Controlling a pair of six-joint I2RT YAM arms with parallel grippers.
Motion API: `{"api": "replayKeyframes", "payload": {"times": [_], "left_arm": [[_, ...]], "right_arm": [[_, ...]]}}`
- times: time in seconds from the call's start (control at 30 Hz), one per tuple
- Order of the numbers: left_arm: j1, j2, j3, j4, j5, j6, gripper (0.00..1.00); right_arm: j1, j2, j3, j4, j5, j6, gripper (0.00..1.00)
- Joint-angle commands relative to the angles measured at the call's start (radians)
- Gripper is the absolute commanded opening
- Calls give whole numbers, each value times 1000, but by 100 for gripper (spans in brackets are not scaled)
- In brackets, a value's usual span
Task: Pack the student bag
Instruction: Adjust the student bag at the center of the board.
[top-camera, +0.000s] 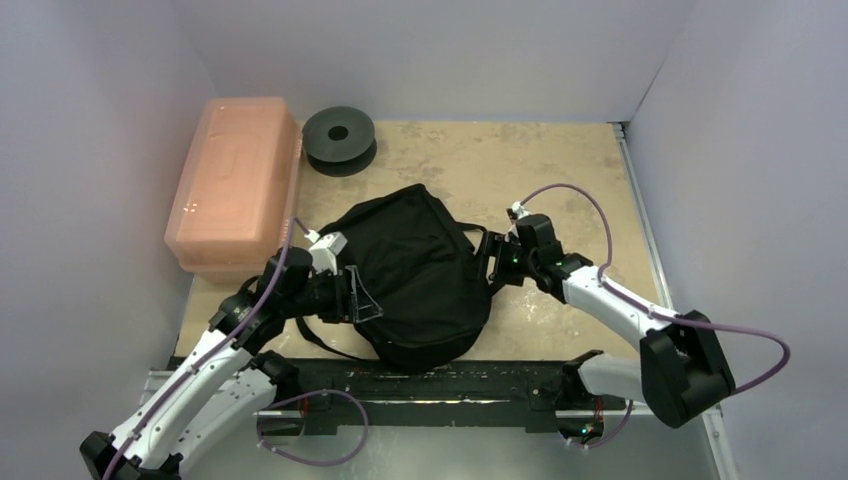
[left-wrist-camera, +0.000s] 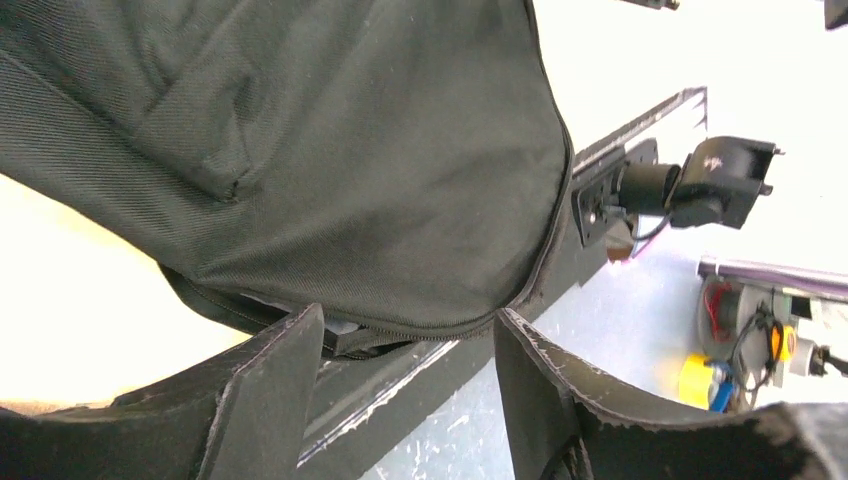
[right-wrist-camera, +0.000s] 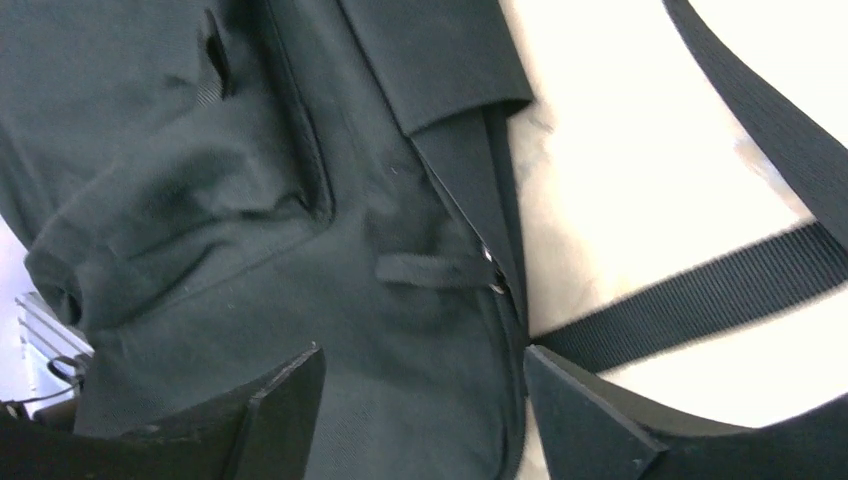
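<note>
At worktop centre: soft black fabric backpack (top-camera: 420, 270) lying flat on beige mottled worktop (top-camera: 570, 170), rounded end toward arm bases. Left jaws at backpack's left edge, apart, zip seam lying across gap, nothing clamped. Right jaws at backpack's right side, apart, hovering over black fabric beside zip line, nothing clamped. Flat black webbing strap (right-wrist-camera: 700, 295) on worktop just right of backpack. Pink translucent plastic lidded box (top-camera: 235, 185) at far left; black round spool (top-camera: 340, 138) beside it, apart from backpack.

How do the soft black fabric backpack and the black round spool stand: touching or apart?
Apart. The top external view shows bare tan table between the black backpack and the round spool.
</note>
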Motion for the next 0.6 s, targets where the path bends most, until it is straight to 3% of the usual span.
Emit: {"api": "replayKeyframes", "payload": {"times": [0.0, 0.13, 0.23, 0.33, 0.43, 0.5, 0.57], "left_arm": [[-6, -35, -9, -18, -130, -70, 63], [-6, -14, 2, -22, -133, -72, 64], [-5, 9, -7, -11, -97, -69, 63], [-6, 13, -37, 22, -44, -74, 61], [-6, 5, -80, 68, 9, -86, 61], [-6, 4, -98, 102, 41, -91, 61], [-6, 8, -110, 137, 67, -91, 61]], "right_arm": [[-4, -90, 9, -218, 69, -55, 80], [-4, -140, -83, -184, 22, -10, 85], [-4, -103, -162, 25, -162, 57, 79], [-4, 9, -200, 236, -270, 133, 57], [-19, 49, -198, 315, -238, 162, 19], [-43, 50, -191, 333, -199, 160, 1], [-89, 62, -167, 320, -186, 132, 0]]}}
